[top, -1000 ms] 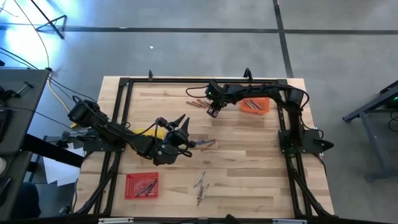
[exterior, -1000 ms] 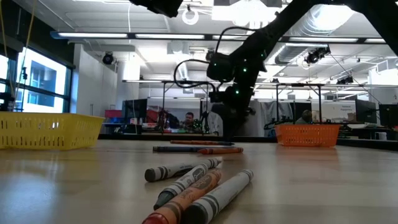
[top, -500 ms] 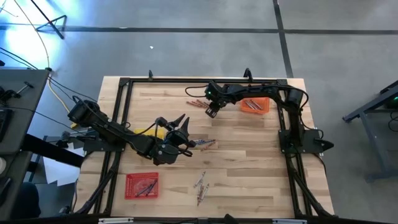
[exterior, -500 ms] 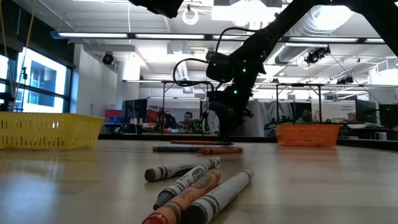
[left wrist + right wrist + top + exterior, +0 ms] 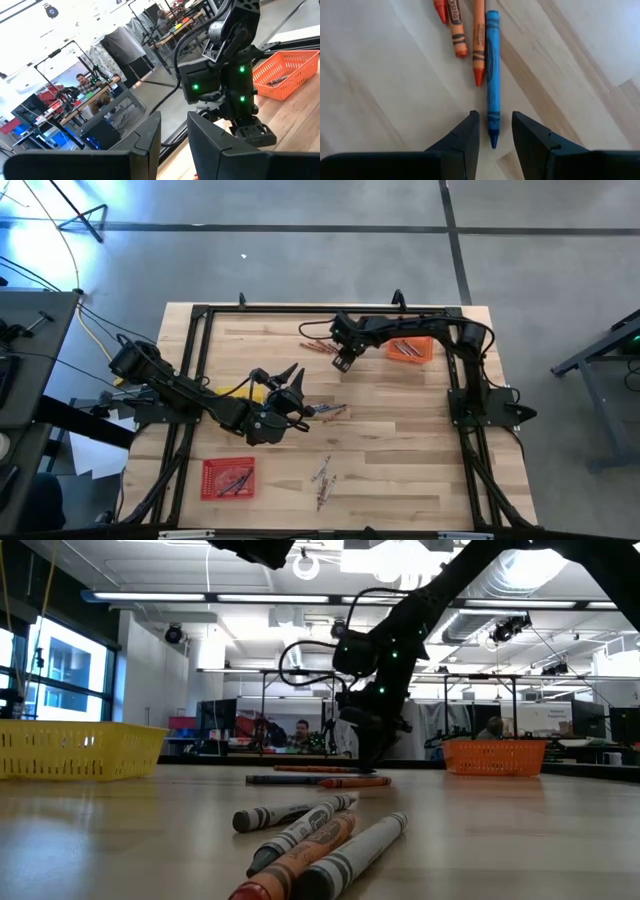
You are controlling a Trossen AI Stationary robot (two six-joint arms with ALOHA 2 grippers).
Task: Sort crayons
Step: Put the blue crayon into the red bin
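Three orange and red crayons (image 5: 470,30) and a blue crayon (image 5: 491,75) lie flat on the table at the far middle (image 5: 316,345). My right gripper (image 5: 495,135) points down over them (image 5: 342,362), slightly open. Its fingers stand on either side of the blue crayon's pointed tip (image 5: 492,141) without touching it. My left gripper (image 5: 292,376) hangs above the table's middle, open and empty (image 5: 174,135), looking toward the right arm. More crayons lie at the middle (image 5: 326,412) and near the front edge (image 5: 322,478), and the latter show close in the low view (image 5: 320,840).
An orange tray (image 5: 412,348) with crayons stands at the far right, beside the right arm. A red tray (image 5: 228,477) with crayons stands at the near left. A yellow tray (image 5: 75,750) stands partly under the left arm (image 5: 257,392). Bare wood lies at the near right.
My right gripper has sunk a little toward the crayons at the far middle. Nothing else has moved.
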